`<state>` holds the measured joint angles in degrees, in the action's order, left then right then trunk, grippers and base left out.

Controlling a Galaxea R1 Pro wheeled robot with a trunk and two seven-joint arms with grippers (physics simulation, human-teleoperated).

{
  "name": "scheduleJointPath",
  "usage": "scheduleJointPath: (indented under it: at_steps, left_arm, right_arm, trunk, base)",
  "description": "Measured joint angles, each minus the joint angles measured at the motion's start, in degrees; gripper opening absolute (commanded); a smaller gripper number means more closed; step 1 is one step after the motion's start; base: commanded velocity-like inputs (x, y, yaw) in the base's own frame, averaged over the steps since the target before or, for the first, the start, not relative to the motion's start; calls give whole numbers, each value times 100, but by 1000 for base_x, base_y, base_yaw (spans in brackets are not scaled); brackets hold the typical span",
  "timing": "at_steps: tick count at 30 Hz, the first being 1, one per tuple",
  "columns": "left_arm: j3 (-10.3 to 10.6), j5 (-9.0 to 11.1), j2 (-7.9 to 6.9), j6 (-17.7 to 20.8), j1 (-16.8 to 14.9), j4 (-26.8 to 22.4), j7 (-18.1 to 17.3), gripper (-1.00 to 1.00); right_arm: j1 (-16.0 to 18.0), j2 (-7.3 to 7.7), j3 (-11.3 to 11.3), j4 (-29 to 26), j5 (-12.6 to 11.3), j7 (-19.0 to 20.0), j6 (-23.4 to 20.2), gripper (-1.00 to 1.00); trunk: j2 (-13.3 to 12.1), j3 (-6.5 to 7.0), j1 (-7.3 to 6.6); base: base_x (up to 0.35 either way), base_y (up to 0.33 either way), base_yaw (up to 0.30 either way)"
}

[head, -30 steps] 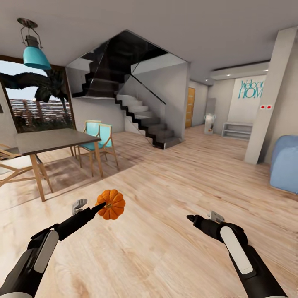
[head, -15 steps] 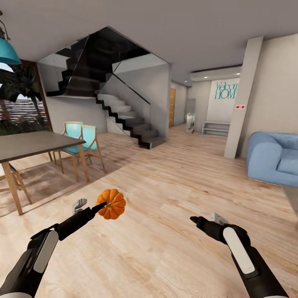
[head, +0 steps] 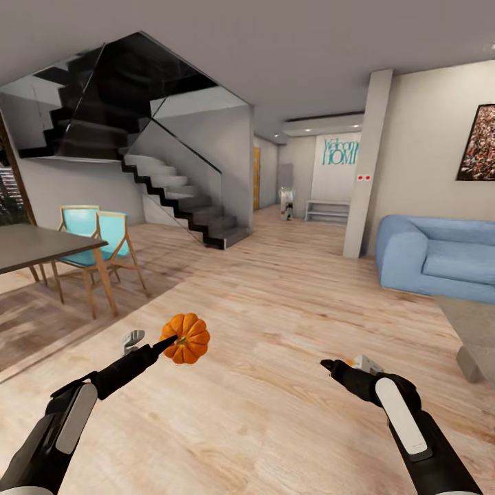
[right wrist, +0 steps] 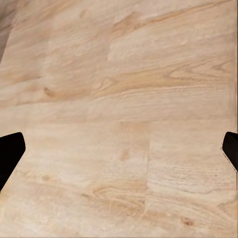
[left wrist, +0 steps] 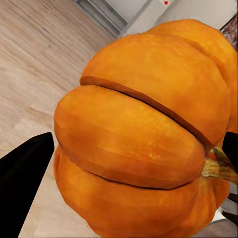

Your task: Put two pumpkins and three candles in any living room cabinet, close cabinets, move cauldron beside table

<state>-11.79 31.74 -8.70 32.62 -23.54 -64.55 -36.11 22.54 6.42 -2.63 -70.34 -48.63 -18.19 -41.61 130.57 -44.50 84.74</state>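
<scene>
The light wood plank floor point(head: 289, 302) is spreading across the living room, running back toward a dark staircase point(head: 185, 192) and a pale column point(head: 368, 161). A blue sofa point(head: 436, 258) is sitting against the right wall under a framed picture point(head: 480, 143). A dark dining table point(head: 41, 244) with turquoise chairs point(head: 96, 237) is standing at the left, and a grey corner of a low coffee table point(head: 474, 333) is showing at the right edge. The left gripper point(head: 168, 342) is hanging above the floor with its fingers point(left wrist: 22, 171) closing on the orange pumpkin point(head: 185, 338), which is sitting between them, stem point(left wrist: 220, 168) toward one fingertip. The right gripper point(head: 337, 368) is hovering over bare floor, its fingers point(right wrist: 10, 153) standing wide apart and gripping nothing.
</scene>
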Motion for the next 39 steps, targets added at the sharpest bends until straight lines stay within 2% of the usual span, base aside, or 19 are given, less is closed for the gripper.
scheduleJointPath:
  at_steps: [3, 11, 18, 20, 23, 39]
  left_arm:
    - [0, -3, 0, 0, 3, 3, -66, -100]
    - [-8, -20, 2, -14, 3, 1, -97, -100]
    - [-8, -33, 4, -16, 2, 14, -93, -100]
    - [-8, -35, 2, -17, 1, 16, -92, -100]
    - [-8, -38, 4, -15, 1, 18, -89, -100]
    - [-8, -41, 1, -17, 1, 10, -91, -100]
  right_arm:
    - [0, -1, -19, 15, 0, 0, 0, 100]
    - [0, -1, -261, 103, 2, -1, -1, 100]
    - [0, 4, -311, 180, 2, -1, 7, 100]
    - [0, 3, -419, 207, 4, -1, 7, 100]
    - [0, 0, -537, 227, 3, 0, 7, 100]
    - [0, 0, -689, 307, -29, -1, 8, 100]
  trunk:
    - [0, 0, 1]
    - [0, 0, 2]
    - [0, 0, 1]
    - [0, 0, 1]
    - [0, 0, 0]
    - [0, 0, -1]
  base:
    - [64, 33, -293]
    - [12, 6, -293]
    - [26, 0, -293]
    - [115, 0, -293]
    - [197, 49, -293]
    - [305, 32, -293]
